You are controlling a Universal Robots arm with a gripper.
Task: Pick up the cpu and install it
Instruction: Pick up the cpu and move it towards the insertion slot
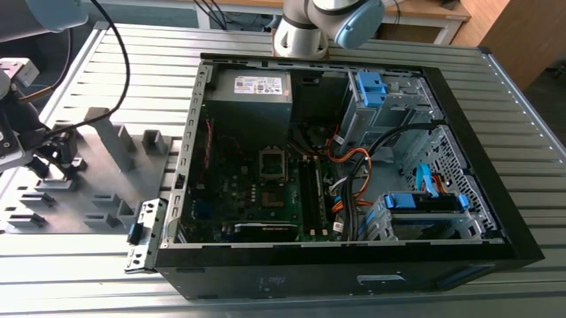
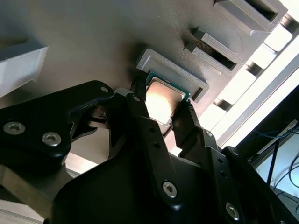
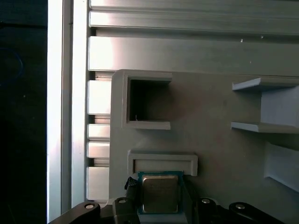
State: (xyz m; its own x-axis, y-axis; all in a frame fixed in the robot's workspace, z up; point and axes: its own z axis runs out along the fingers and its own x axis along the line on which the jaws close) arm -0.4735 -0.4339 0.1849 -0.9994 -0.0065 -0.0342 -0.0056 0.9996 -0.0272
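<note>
Grey slats make up the table [image 1: 79,278] in the exterior view, with an open computer case [image 1: 309,283] lying on it and a green motherboard [image 1: 265,192] inside. At the exterior view's left sits a grey fixture tray [image 1: 106,199] of plastic blocks, well apart from the motherboard, and the gripper [image 1: 53,162] hangs low over the tray's far-left part.

In the second wrist view, the gripper [image 2: 162,117] has its two black fingers [image 2: 145,128] at opposite edges of the cpu [image 2: 163,98], letting go of it. The silver-topped chip lies just beside a low grey bracket [image 2: 175,74] of the tray.

In the first wrist view, the cpu [image 3: 160,192] sits between the fingers [image 3: 132,193], over the tray [image 3: 210,140] and next to the same bracket [image 3: 162,158]. Whether the chip rests on the tray or is lifted, I cannot tell.
</note>
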